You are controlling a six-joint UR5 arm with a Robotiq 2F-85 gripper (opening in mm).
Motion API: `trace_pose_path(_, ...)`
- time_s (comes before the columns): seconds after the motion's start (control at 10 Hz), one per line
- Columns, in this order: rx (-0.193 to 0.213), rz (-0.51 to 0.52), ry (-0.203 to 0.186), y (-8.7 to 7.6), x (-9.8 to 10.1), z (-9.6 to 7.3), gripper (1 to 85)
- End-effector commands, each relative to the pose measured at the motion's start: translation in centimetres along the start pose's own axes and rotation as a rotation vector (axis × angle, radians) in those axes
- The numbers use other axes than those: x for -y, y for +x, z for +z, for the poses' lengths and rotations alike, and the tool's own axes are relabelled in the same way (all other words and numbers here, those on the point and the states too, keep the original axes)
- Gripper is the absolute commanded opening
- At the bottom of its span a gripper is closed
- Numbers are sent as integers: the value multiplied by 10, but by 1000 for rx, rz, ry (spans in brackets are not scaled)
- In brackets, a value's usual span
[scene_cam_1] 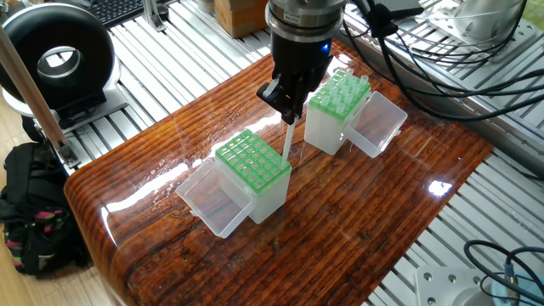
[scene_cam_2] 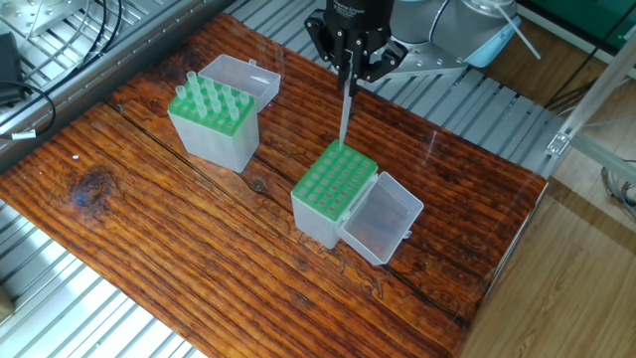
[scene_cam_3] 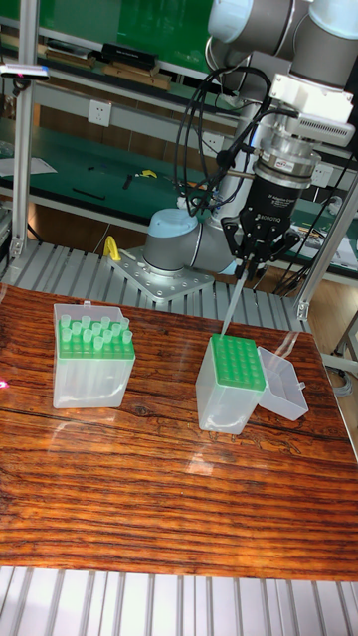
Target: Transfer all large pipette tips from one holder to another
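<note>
black two-finger claw (scene_cam_2: 349, 78) clenched on translucent whitish pipette tip (scene_cam_2: 344, 117), tip hanging upright below it, point just above empty green-topped rack (scene_cam_2: 335, 181) on wooden desk (scene_cam_2: 179, 249)

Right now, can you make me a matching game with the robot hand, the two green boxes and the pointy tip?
Things:
1. hand
2. held pipette tip
3. rack with many tips
4. rack under the hand

States:
A. green holes all bare
B. hanging upright above a green grid
C. shut on something thin
D. full of whitish cones, lid open behind it

Pairs: 1-C, 2-B, 3-D, 4-A
</note>
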State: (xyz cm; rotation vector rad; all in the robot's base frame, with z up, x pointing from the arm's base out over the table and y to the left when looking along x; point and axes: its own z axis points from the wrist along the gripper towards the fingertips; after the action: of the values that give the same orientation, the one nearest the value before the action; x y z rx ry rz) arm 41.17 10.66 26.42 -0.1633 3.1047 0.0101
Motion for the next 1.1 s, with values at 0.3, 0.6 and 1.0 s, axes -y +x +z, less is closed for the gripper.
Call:
trace_pose_path(0.3,10,-18,-16,-3,-4,-1,273)
trace_pose_path(0.6,8,-19,-18,-3,-3,-2,273)
trace_pose_path(1.0,15,-85,-1,-24,43,-15,263)
